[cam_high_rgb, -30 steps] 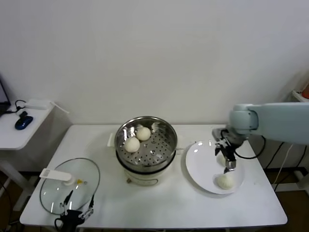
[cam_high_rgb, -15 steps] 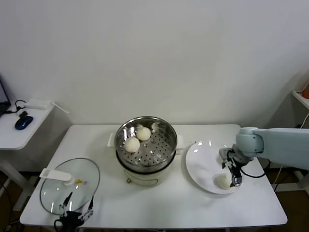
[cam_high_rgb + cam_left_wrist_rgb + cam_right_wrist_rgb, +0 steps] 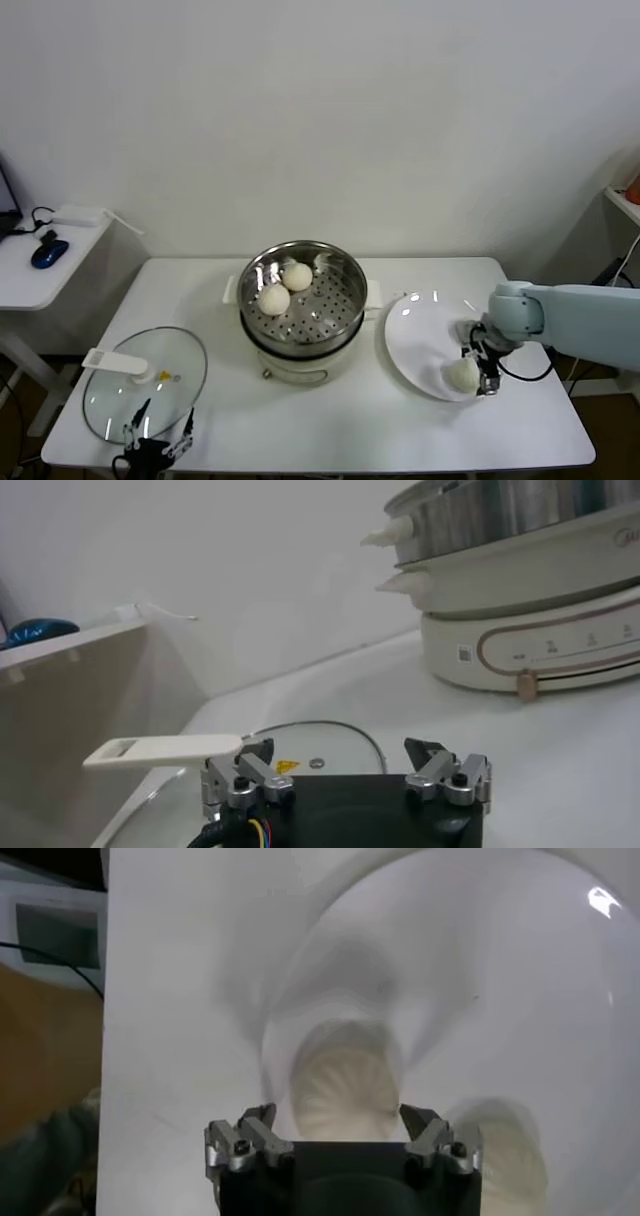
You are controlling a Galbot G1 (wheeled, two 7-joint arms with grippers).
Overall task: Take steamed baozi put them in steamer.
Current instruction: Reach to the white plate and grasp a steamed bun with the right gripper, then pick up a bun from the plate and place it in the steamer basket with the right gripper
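**Two buns in, one bun under my tool**

Closest to me, my left tool (image 3: 150,447) waits at the near edge of the bench (image 3: 330,420), just over the glass lid (image 3: 145,380). Its fingers are apart and hold nothing.

On my other side, my right tool (image 3: 482,372) is low over the white plate (image 3: 415,335). Its fingers are apart, one on each side of a baozi (image 3: 462,375). From my right wrist I see the bun (image 3: 345,1093) sitting on the plate, right between the fingers. I have not squeezed it yet, I think. It is close to the plate's outer edge, so I must close gently or it may roll off.

Farther back, in the middle of the bench, stands the steamer (image 3: 340,270). Two baozi (image 3: 275,299) already sit inside on the holey floor, side by side.

So I think the job is about half done. I see this bun and one more on the plate. I still need to grab each one, lift it, and carry it over to the steamer.
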